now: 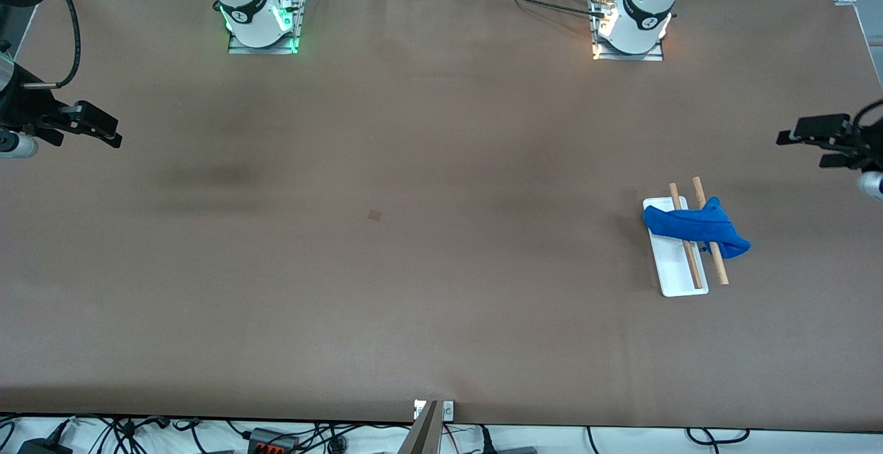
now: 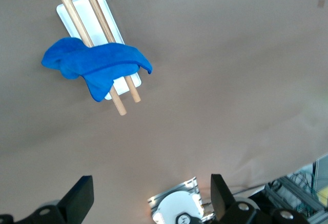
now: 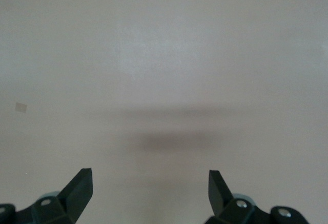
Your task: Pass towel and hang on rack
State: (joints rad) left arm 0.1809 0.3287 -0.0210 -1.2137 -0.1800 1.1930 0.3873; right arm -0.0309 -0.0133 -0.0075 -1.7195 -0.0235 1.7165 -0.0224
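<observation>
Nearest the front camera you have the rack (image 1: 676, 281), its flat white base lying toward the left arm's end of the table, with the two wooden rods (image 1: 710, 233) running along it and the blue towel (image 1: 697, 228) already draped across both of them. Your main risk, as I judge it, is the towel itself: it sits bunched and skewed, with more cloth hanging off the outer rod than the inner, so a nudge to the light rack or a careless pass close above it could let the plush cloth slide off onto the table (image 1: 386, 288). If you reach in to tidy it, a finger catching a rod could tip or shift the whole stand. The left gripper (image 1: 804, 138) hangs over the table edge at its own end, fingers spread wide and empty, well apart from the rack; its wrist view shows the towel and rods clearly. The right gripper (image 1: 103, 133) waits over its own end of the table, also wide and empty, with only bare brown surface under it. Nothing else stands between either arm and the rack, apart from a small dark mark (image 1: 374, 214) mid-table.
</observation>
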